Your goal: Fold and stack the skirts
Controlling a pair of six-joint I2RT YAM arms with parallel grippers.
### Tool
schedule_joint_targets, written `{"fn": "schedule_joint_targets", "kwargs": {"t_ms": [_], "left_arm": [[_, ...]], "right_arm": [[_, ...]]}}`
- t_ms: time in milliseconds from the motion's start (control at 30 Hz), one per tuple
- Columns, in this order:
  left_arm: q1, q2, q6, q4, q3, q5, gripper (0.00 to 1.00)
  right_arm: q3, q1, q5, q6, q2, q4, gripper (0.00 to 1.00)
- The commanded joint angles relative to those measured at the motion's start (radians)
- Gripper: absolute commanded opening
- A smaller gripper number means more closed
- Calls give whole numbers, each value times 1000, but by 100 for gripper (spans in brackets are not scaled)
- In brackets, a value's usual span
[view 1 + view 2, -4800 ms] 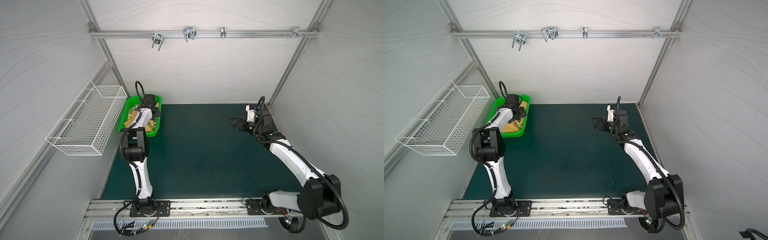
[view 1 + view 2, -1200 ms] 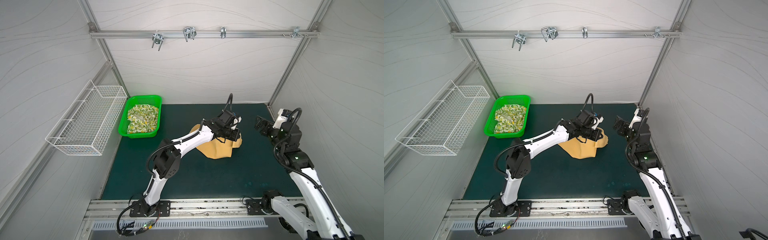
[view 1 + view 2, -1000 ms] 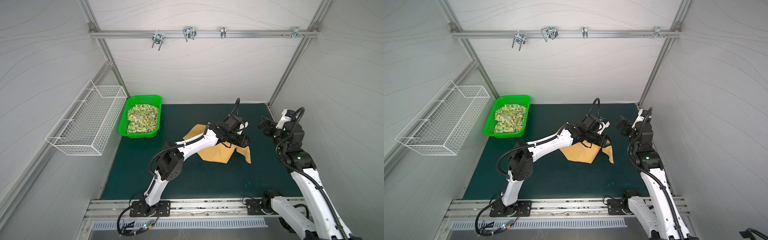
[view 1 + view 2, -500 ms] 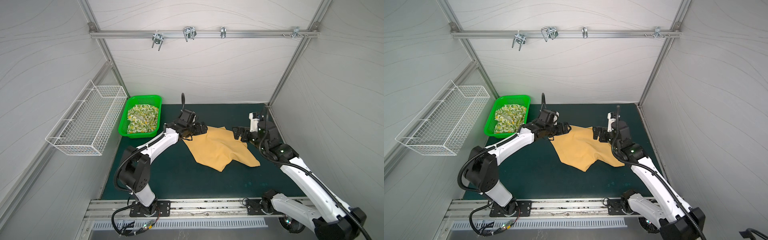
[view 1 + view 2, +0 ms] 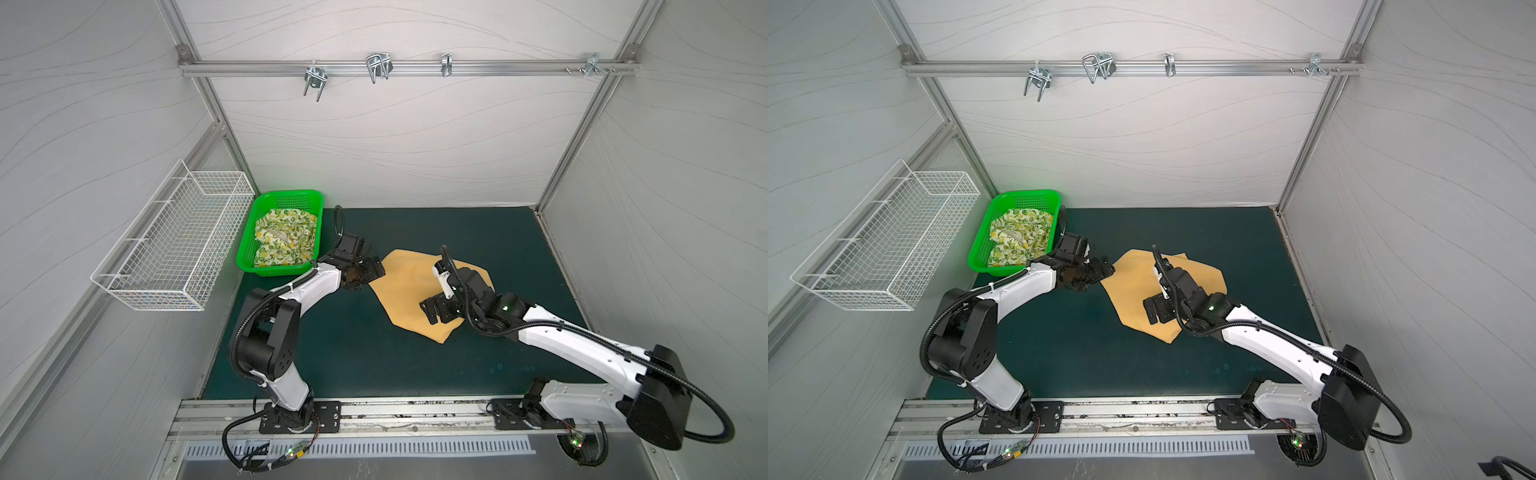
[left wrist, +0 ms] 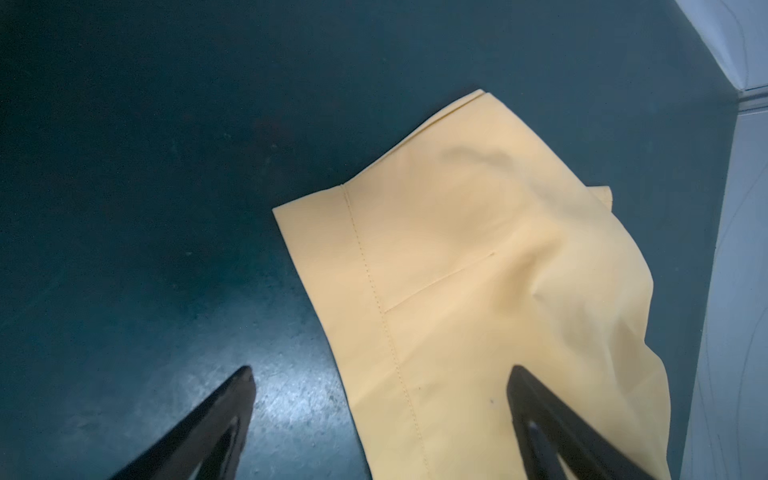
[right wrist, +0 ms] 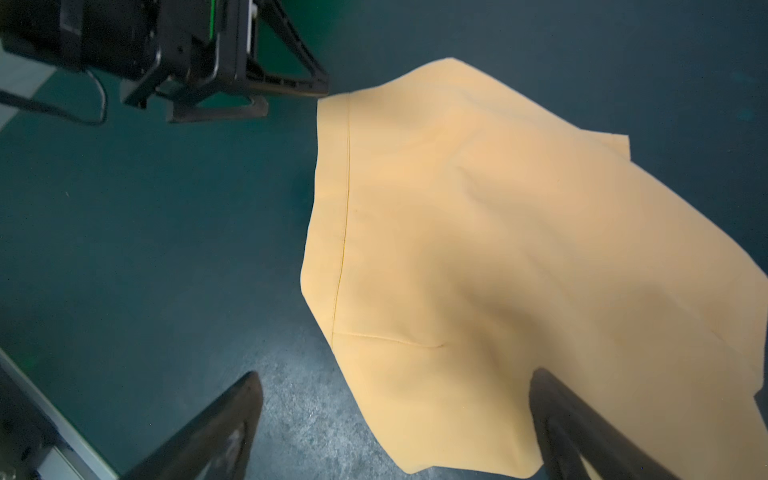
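Note:
The mustard-yellow skirt (image 5: pixel 409 282) (image 5: pixel 1133 282) lies spread flat on the dark green mat in both top views. My left gripper (image 5: pixel 372 272) (image 5: pixel 1105 270) is open at the skirt's left corner. In the left wrist view this gripper (image 6: pixel 381 370) straddles the hemmed edge of the skirt (image 6: pixel 478 249) and holds nothing. My right gripper (image 5: pixel 430 312) (image 5: pixel 1152 309) hangs open over the skirt's front part. In the right wrist view it (image 7: pixel 397 374) spans the edge of the cloth (image 7: pixel 478 228), gripping nothing. The lemon-print skirt (image 5: pixel 284 241) (image 5: pixel 1019 237) lies crumpled in the green basket (image 5: pixel 291 194).
A white wire basket (image 5: pixel 174 245) hangs on the left wall beside the green basket. A metal rail with hooks (image 5: pixel 378 66) runs across the back wall. White walls close in the mat at the back and on both sides.
The left gripper swept right with the mustard skirt, laid it flat and let go. The right gripper came from the skirt's right edge to over its front part.

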Motion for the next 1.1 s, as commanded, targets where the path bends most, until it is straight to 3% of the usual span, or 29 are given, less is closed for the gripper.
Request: {"fn": "schedule_joint_targets", "kwargs": {"t_ms": [0, 433, 733, 800, 867, 967, 1067], "left_arm": [[15, 59, -20, 48, -4, -9, 92], [27, 219, 6, 53, 67, 6, 77], [27, 306, 50, -20, 143, -23, 43], [27, 322, 57, -34, 157, -29, 39], [27, 334, 63, -41, 170, -31, 20], [27, 345, 72, -54, 190, -33, 3], [27, 338, 85, -77, 221, -29, 0]], "right_arm": [[-17, 37, 21, -22, 28, -11, 99], [-37, 89, 26, -1, 52, 6, 99], [-42, 99, 30, 6, 39, 12, 99], [-44, 103, 30, 4, 39, 14, 99], [-46, 107, 27, 4, 41, 17, 99], [-50, 116, 22, 1, 50, 24, 99], [-55, 128, 19, -3, 59, 37, 99]]}}
